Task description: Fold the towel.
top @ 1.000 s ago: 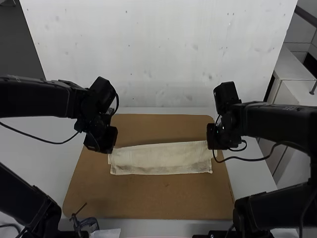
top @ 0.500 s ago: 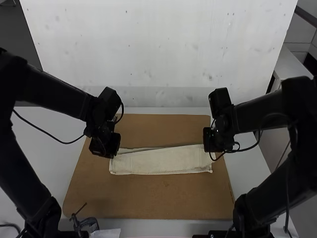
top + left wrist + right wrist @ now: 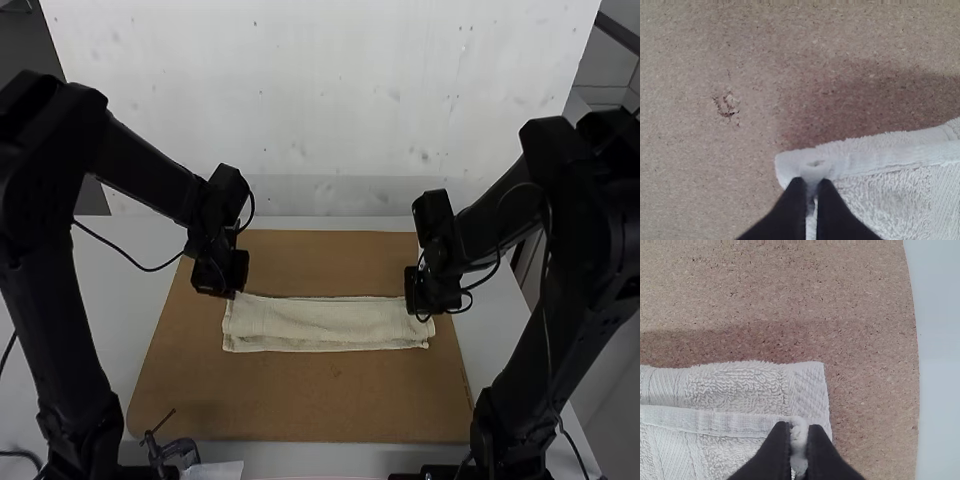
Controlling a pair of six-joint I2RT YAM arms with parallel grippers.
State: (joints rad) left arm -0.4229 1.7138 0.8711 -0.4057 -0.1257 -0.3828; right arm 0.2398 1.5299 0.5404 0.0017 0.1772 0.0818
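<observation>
High view: towel (image 3: 320, 322) lying folded between left gripper (image 3: 811, 186) and right gripper (image 3: 799, 432) | wrist views: 1 corner clenched by each | fold-over judged in hand | next: edge to be aligned, then released

Towel (image 3: 320, 322) across the board (image 3: 300, 400); board on the tabletop (image 3: 130, 320); clamp (image 3: 178, 450) at the board's near left corner.
</observation>
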